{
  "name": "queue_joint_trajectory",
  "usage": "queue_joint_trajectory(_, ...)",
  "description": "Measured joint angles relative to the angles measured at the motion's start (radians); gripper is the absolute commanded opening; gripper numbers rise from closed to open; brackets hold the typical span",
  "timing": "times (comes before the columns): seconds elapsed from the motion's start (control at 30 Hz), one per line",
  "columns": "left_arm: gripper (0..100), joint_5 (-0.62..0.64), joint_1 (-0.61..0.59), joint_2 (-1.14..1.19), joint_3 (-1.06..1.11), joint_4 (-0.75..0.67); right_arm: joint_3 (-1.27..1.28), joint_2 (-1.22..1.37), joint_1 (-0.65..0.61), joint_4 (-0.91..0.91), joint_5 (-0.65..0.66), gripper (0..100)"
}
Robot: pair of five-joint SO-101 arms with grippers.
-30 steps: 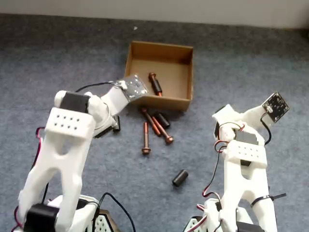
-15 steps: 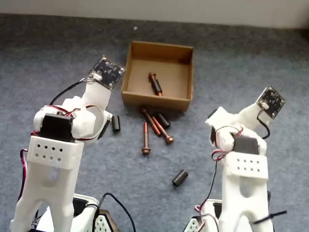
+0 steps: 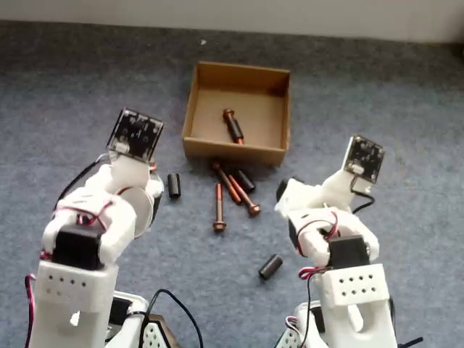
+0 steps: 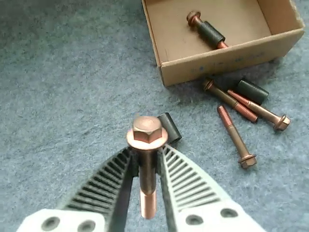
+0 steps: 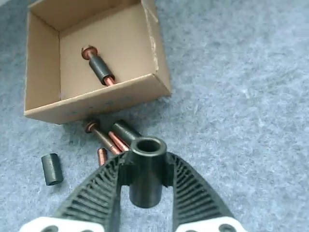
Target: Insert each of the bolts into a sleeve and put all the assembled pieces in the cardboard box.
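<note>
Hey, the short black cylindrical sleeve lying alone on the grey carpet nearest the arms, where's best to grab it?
Grip the short black sleeve across its round middle, coming straight down from above, jaws square to its long axis. It lies on its side, slanted, with bare grey carpet all round, so there is likely room.

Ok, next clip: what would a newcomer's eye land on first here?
Each arm holds one half of a pair: the left gripper is shut on a bolt, the right gripper on a sleeve, both short of the cardboard box. One assembled piece lies in the box, with three loose bolts on the carpet by its near wall.
</note>
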Motion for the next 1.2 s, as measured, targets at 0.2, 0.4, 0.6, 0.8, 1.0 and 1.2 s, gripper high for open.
queue_joint_trajectory(0.2,1,0.043,-0.002,-0.158,0.126,-0.063,0.158,-0.164,-0.1,-0.115,0.097,0.4)
queue_joint_trajectory(0.4,1,0.149,-0.002,-0.233,0.226,-0.166,0.336,-0.374,-0.213,-0.229,0.245,0.4)
queue_joint_trajectory(0.6,1,0.272,0.038,-0.272,0.25,-0.218,0.456,-0.508,-0.296,-0.308,0.367,0.4)
queue_joint_trajectory(0.8,1,0.285,0.135,-0.301,0.25,-0.264,0.529,-0.565,-0.373,-0.376,0.442,0.4)
queue_joint_trajectory(1.0,1,0.285,0.189,-0.393,0.25,-0.37,0.563,-0.566,-0.459,-0.431,0.494,0.4)
queue_joint_trajectory(1.2,1,0.285,0.259,-0.479,0.25,-0.405,0.563,-0.566,-0.5,-0.445,0.497,0.4)
